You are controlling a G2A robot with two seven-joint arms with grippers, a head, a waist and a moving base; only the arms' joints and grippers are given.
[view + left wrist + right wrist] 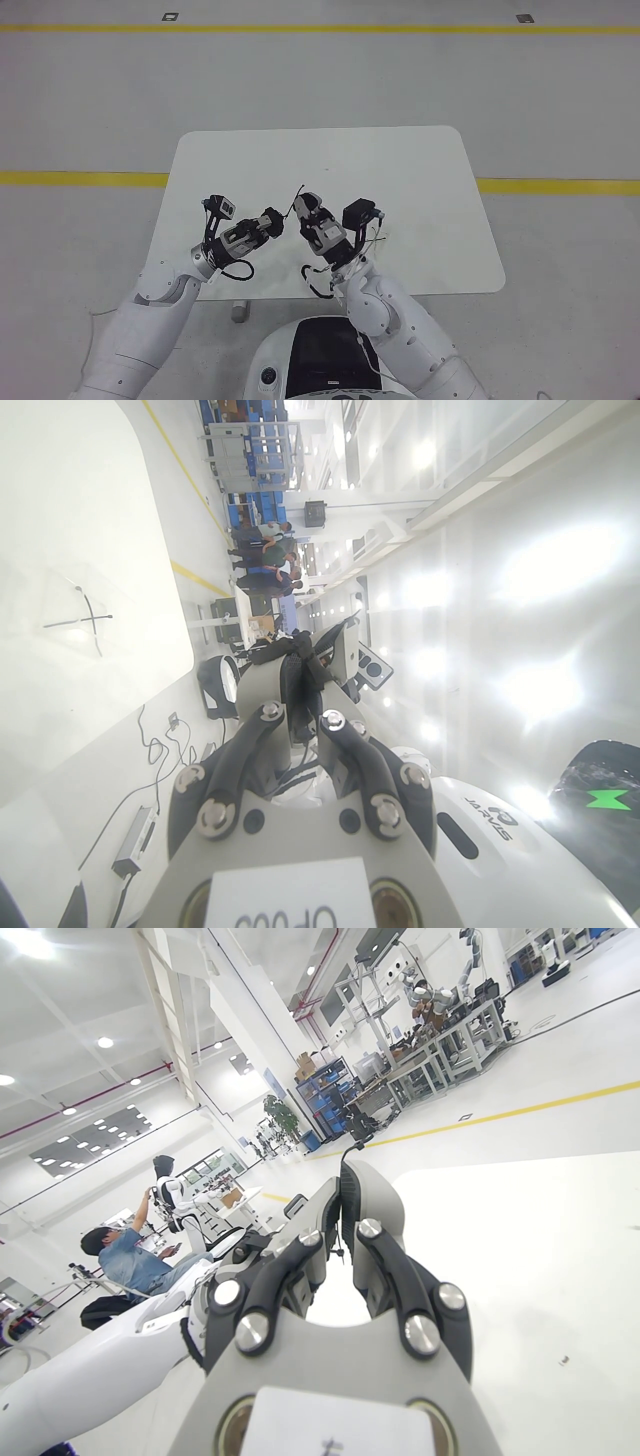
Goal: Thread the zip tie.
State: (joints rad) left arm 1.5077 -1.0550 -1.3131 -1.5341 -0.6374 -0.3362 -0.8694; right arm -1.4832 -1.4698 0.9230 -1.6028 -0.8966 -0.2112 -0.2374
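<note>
A: Where is there room to pass?
B: Over the far half of the tabletop (400, 160), and out to either side of the arms.
A: And what blocks the middle?
B: The left gripper (277, 219) and right gripper (304, 204) nearly meet tip to tip above the near part, each in the other's way. A zip tie (298, 194) sticks up from the right gripper's fingers (375, 1188), just beside the left's tip.
</note>
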